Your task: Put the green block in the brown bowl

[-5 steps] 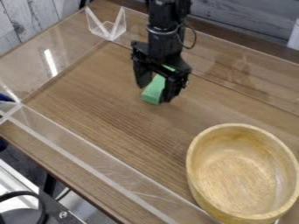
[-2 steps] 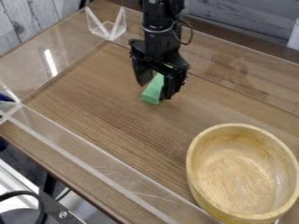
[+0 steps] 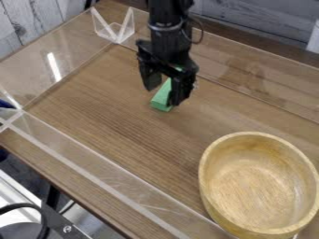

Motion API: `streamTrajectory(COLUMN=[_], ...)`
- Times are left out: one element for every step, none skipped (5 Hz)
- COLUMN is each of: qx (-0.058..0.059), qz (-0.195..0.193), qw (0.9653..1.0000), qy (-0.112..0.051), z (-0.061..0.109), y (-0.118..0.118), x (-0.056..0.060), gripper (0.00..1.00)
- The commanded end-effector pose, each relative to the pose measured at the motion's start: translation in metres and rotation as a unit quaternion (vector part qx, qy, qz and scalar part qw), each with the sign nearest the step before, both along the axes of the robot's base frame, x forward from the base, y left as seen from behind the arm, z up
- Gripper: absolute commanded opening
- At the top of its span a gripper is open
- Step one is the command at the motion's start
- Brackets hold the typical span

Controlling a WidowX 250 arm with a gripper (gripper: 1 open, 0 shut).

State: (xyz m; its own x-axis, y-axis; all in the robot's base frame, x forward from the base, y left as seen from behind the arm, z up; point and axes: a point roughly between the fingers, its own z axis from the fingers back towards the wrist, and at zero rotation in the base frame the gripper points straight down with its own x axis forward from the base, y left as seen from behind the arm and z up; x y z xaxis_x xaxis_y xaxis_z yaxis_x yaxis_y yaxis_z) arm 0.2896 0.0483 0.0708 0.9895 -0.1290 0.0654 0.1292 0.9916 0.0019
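The green block (image 3: 162, 97) lies on the wooden tabletop (image 3: 112, 112), a short bright bar angled slightly. My black gripper (image 3: 166, 92) points straight down over it with its jaws open, one finger on each side of the block, which shows between them. I cannot tell whether the fingers touch it. The brown bowl (image 3: 206, 175), wide, light wood and empty, stands at the near right corner, well away from the gripper.
A low clear plastic wall (image 3: 75, 149) runs along the table's near and left edges. A clear folded plastic piece (image 3: 112, 26) stands at the back left. Dark cables (image 3: 32, 222) hang below the near edge.
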Motion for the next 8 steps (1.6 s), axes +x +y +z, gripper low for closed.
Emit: streamTrajectory(qx=[0.016, 0.022, 0.022, 0.024, 0.02, 0.015, 0.01, -0.006], qz=[-0.027, -0.046, -0.047, -0.048, -0.048, -0.051, -0.051, -0.031], qw=[0.9993, 0.9987, 0.9986, 0.9985, 0.9985, 0.9986, 0.9986, 0.9995], qy=[-0.02, -0.01, 0.005, 0.012, 0.017, 0.005, -0.007, -0.01], z=[0.006, -0.004, -0.012, -0.012, -0.009, 0.0, 0.009, 0.035], y=[-0.003, -0.007, -0.012, -0.015, -0.017, -0.014, -0.01, -0.005], x=[0.008, 0.009, 0.011, 0.016, 0.017, 0.018, 0.017, 0.017], gripper=[1.0, 1.0, 1.0, 1.0, 1.0, 1.0, 1.0, 1.0])
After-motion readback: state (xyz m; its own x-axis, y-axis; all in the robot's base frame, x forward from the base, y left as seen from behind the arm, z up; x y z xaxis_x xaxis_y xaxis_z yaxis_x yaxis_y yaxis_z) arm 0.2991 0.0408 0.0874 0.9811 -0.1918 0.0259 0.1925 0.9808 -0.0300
